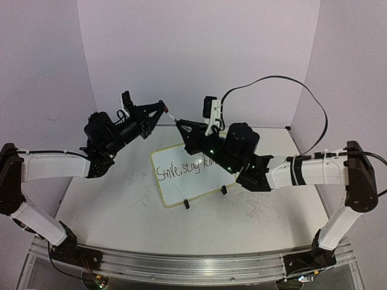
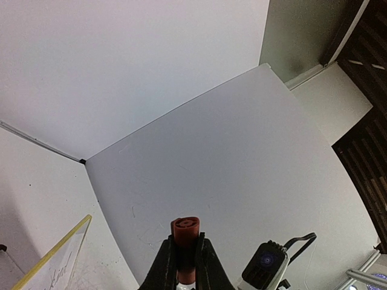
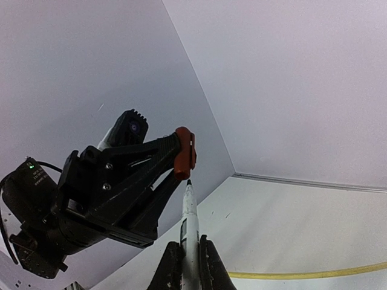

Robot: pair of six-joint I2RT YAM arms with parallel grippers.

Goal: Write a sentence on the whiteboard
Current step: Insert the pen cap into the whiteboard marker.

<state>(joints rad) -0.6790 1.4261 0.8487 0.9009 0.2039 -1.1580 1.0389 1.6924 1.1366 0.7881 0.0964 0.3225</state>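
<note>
- Nearest the camera, an aluminium rail (image 1: 193, 266) is seen along the table's front edge, with both arm bases bolted onto it.
- Behind that, a white tabletop (image 1: 109, 205) is laid out, pretty scuffed, with faint grey scribble marks scattered over it.
- The whiteboard (image 1: 181, 188) is parked mid-table between the two arms, turned a bit askew and propped on small black clip feet (image 1: 186, 204). A thin pale yellow-green rim can be made out around it.
- The sentence (image 1: 181, 170) is written in one line of thin black marker. "Smile, stay k" can be read, and the rest is covered by the right arm in the top view.
- Above the board's far edge, the right gripper (image 3: 189, 248) is held up off the table, its jaws pinched tight on a slim white marker (image 3: 189, 214) with the tip pointed away from the wrist.
- Facing it, the left gripper (image 1: 161, 108) is clamped nearly closed on a red marker cap (image 3: 184, 152).
- The marker tip is lined up right at the cap's mouth. Whether they're actually touching can't be told.
- A black cable (image 1: 302, 90) is looped high behind the right arm.
- Furthest back, the whole setup is boxed in by plain white wall panels (image 1: 193, 48), with a seam visible where they meet the tabletop.
</note>
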